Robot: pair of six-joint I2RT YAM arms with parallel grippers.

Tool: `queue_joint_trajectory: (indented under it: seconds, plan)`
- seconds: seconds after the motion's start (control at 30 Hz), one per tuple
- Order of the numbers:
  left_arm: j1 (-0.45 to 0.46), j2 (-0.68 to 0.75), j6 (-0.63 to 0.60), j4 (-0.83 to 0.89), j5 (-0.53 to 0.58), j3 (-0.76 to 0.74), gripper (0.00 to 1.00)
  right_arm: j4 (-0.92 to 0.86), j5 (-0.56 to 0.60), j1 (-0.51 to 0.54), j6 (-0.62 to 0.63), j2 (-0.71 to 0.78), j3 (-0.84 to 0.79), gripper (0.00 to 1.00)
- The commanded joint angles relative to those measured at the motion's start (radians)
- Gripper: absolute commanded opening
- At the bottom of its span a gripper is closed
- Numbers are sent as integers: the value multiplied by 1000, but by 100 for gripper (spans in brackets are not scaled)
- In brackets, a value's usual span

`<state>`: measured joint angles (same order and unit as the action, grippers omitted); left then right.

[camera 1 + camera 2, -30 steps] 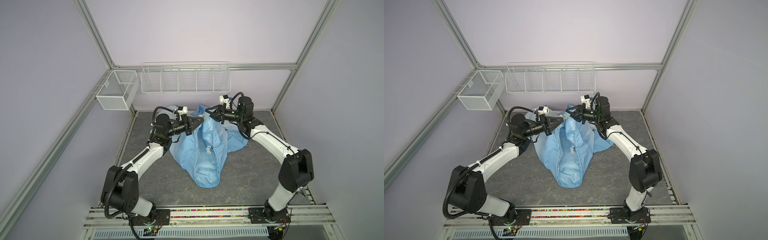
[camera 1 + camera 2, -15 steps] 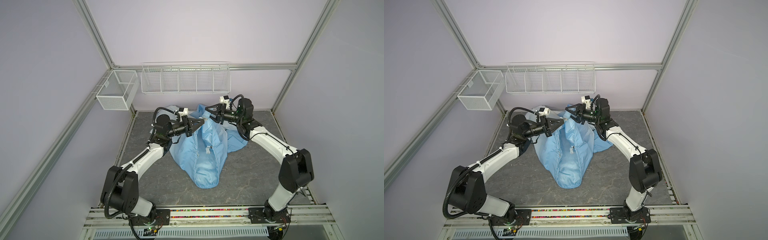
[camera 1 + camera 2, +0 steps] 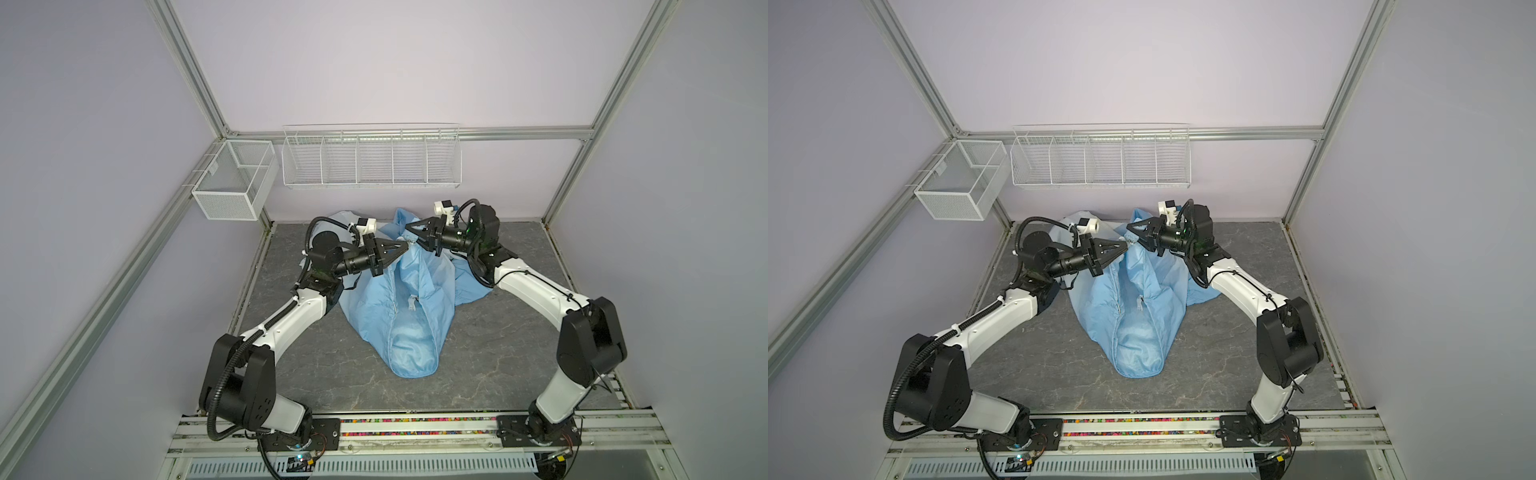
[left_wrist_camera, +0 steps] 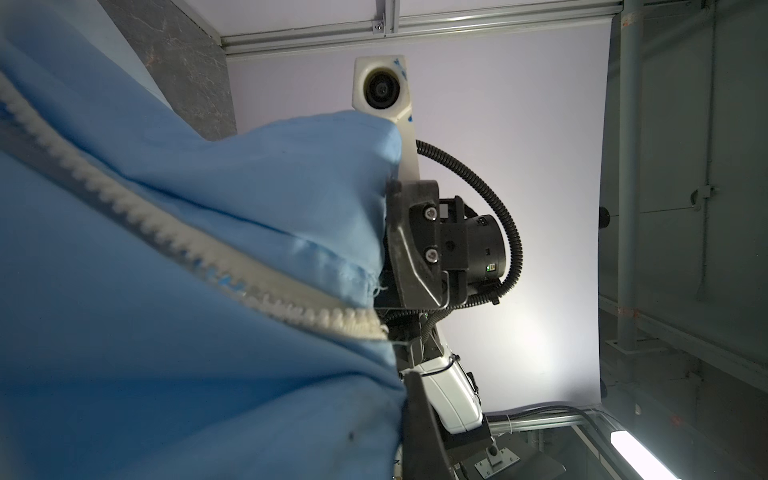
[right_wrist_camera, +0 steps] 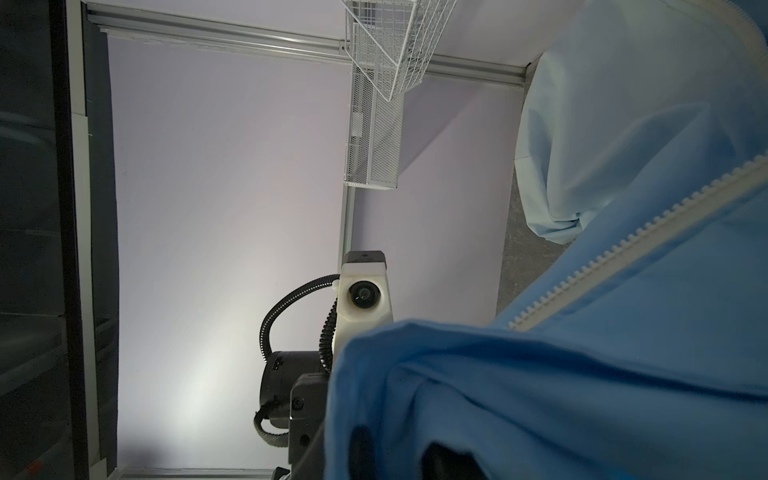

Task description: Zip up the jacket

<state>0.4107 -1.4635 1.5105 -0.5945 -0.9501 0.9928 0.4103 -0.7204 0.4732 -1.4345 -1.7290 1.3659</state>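
The jacket [image 3: 399, 316] lies heaped on the middle of the table [image 3: 498, 353], toward the back wall and between the two arms. Its top edge is lifted off the surface. Its lower end trails toward the front, where the fabric looks paler. In both top views a furrow runs down its middle, with a small white pull [image 3: 411, 303] in it. In each wrist view a single row of white zipper [image 4: 124, 203] teeth runs along a fabric edge, meshed with no other row. The left gripper [image 3: 402, 246] is pinched tight on the raised top edge. The right gripper [image 3: 409, 227] points at that edge from the opposite side, its tip just beside the left's. Its fingers are apart, not clamped. A wire rack [image 3: 370, 166] and a mesh bin [image 3: 232, 187] hang on the walls behind.
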Motion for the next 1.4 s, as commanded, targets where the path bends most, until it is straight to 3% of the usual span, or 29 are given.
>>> queue_joint_trajectory:
  seconds: [0.0,0.1,0.4,0.53,0.67,0.93,1.07,1.13,1.27,1.37]
  plan:
    - [10,38,7,-43,-50,-13,0,95,30,7,-44,13,-13,17]
    - [11,45,5,-35,-49,-19,0,115,39,10,-51,8,-10,8]
    - [11,68,55,-29,56,-52,1,179,129,16,-23,35,-42,8]
    - [12,103,48,15,105,-54,28,180,164,26,10,47,-47,8]
    - [20,143,17,106,146,-51,43,196,193,34,25,49,-54,7]
    - [50,264,69,209,324,-141,53,220,234,47,44,56,-65,7]
    - [67,318,171,191,388,-196,56,221,240,54,49,63,-71,7]
    - [99,341,191,198,453,-210,58,223,246,56,52,70,-81,7]
    - [227,364,237,230,688,-223,65,209,266,70,69,98,-109,7]
    - [347,340,315,124,893,-262,65,176,294,84,107,133,-130,8]
